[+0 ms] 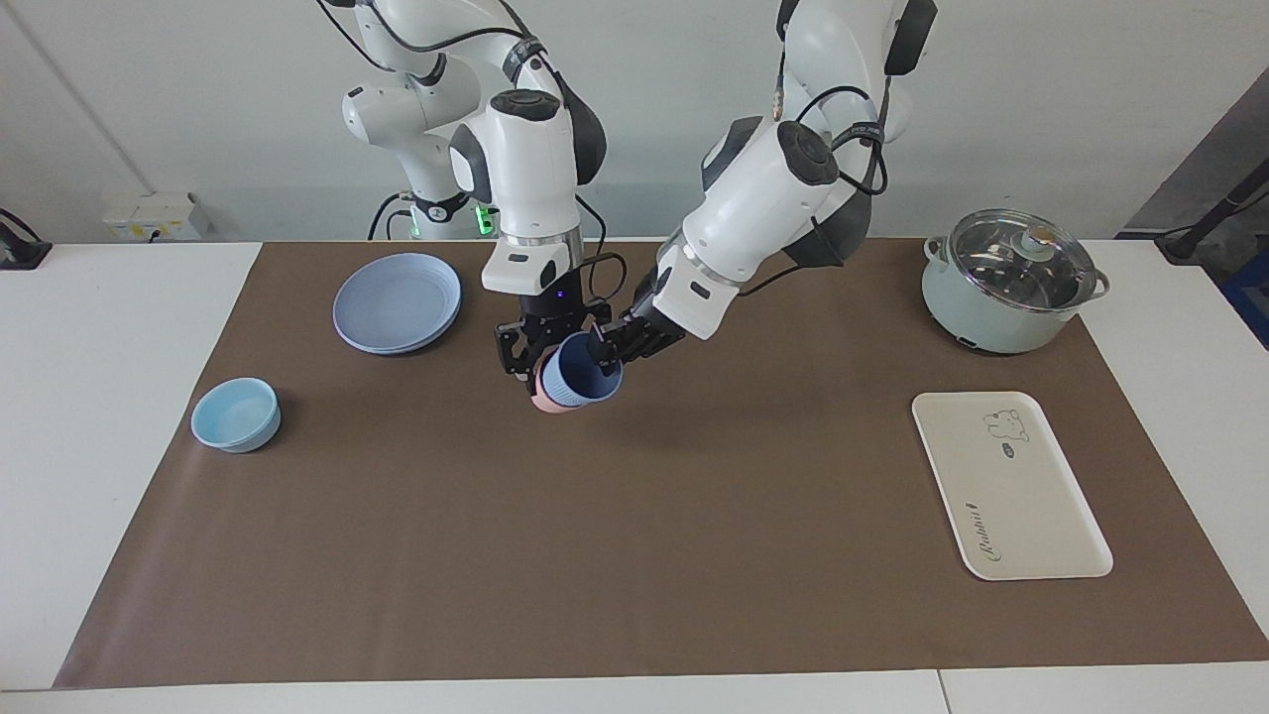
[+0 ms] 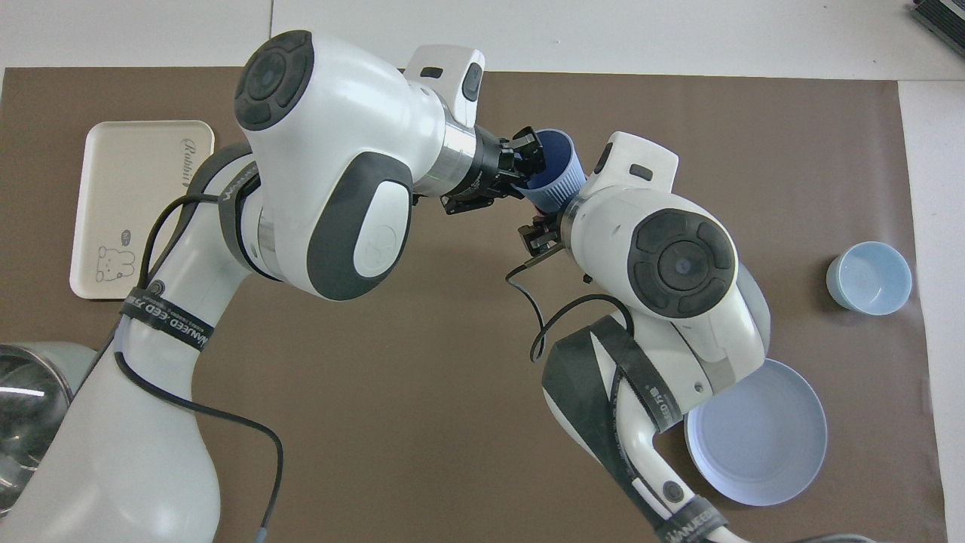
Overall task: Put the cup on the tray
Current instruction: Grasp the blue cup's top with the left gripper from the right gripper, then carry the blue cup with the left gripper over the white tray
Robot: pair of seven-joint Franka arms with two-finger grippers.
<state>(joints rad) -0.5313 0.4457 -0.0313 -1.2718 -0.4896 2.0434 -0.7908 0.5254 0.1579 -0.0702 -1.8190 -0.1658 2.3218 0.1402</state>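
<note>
My left gripper (image 1: 601,349) is clamped on the rim of the cup (image 1: 587,369), a periwinkle-blue tumbler that I hold tilted above the middle of the brown mat (image 1: 634,555), partly drawn out of a salmon-pink tumbler (image 1: 544,397) whose lower part shows beneath it. My right gripper (image 1: 523,349) points down at a tilt beside that pair, closed on the pink tumbler. The tray (image 1: 1041,535) lies flat toward my left arm's end of the table, well apart from the cup, with nothing on it; it carries a small bear drawing (image 1: 1006,425) and the cursive word "Rabbit" (image 1: 978,528). The black bands on my arms bear white lettering, but I cannot read it surely. A glass-lidded pot (image 1: 1011,278) stands nearer to me than the tray. A round blue plate (image 1: 397,300) and a light-blue bowl (image 1: 236,414) sit toward my right arm's end.
</note>
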